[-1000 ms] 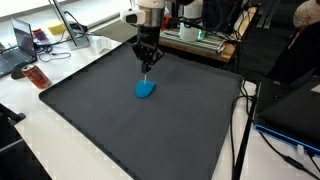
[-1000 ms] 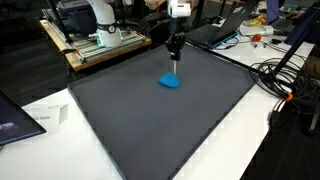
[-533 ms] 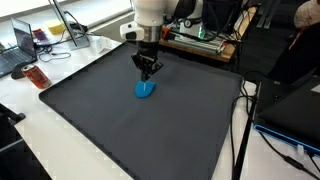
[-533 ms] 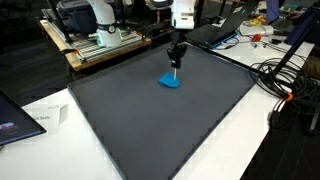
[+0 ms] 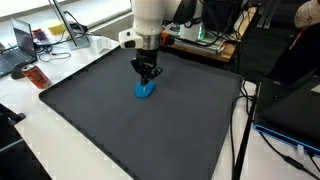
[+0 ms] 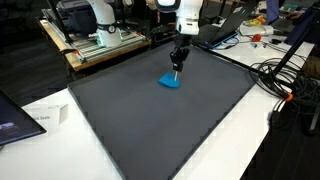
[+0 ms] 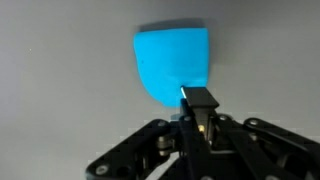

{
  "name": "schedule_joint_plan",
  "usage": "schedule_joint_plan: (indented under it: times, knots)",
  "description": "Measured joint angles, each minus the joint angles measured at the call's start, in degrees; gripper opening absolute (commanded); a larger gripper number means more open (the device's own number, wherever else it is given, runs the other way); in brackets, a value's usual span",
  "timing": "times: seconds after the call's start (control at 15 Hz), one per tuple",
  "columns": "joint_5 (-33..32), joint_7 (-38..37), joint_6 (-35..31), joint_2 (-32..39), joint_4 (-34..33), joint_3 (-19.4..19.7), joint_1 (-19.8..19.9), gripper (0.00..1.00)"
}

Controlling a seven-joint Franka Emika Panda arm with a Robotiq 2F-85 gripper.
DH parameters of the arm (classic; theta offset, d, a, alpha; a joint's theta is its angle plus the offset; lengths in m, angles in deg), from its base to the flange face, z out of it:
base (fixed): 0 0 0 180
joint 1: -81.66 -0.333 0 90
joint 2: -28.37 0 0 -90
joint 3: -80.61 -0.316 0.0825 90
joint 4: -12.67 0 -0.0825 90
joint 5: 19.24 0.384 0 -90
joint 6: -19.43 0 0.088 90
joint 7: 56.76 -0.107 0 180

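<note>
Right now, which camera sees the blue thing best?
The wrist view: the blue thing fills the upper middle, its rounded outline clear against the grey mat, with the shut pincer at its lower edge. In both exterior views it is only a small blue patch under the pincer.

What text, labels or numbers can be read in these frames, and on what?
None can be read.
White card beside the mat: dark marks, too small to read.
Laptop screen: blurred.
Blue object, dark mat and gripper: no print visible.
</note>
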Motion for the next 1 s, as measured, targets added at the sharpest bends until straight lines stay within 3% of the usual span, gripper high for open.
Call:
schedule_joint_plan:
  times: [1.0]
  knots:
    - [3.2,0.5,3.5,-2.3,-0.5,-0.5,0.7,0.03]
